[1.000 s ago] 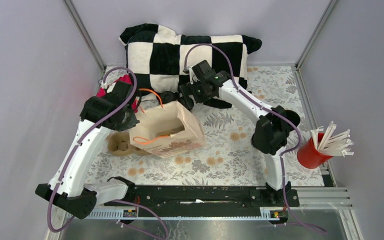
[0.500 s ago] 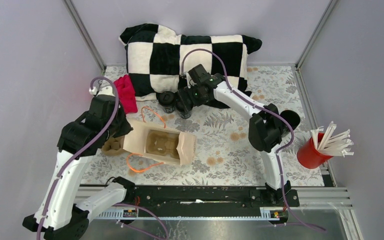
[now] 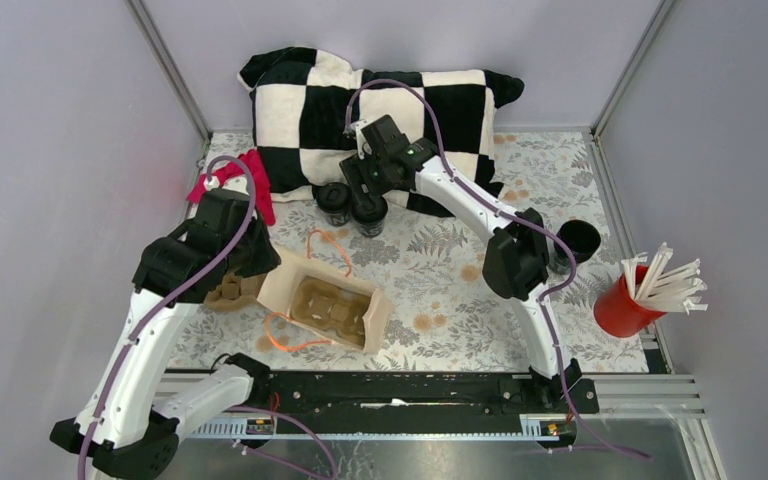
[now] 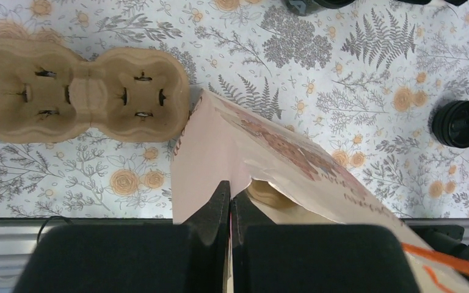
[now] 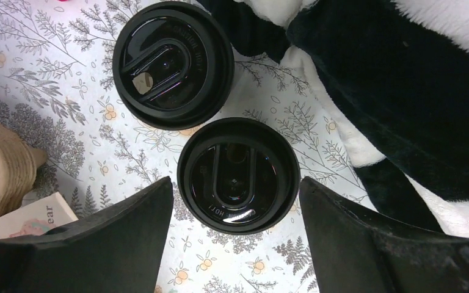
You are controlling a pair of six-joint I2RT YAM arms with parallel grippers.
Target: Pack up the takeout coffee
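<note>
Two black coffee cups with black sip lids stand side by side on the floral mat by the pillow, the left cup and the right cup. My right gripper is open and hovers over the right cup, one finger on each side of its lid, not touching. My left gripper is shut on the rim of the tan paper bag, which lies open with a brown pulp carrier inside.
A second pulp carrier lies left of the bag. A checkered pillow and a red cloth are at the back. Another black cup and a red cup of straws stand on the right.
My left arm moved only a little, holding the bag with its mouth facing up. My right gripper moved slightly left above the two cups.
</note>
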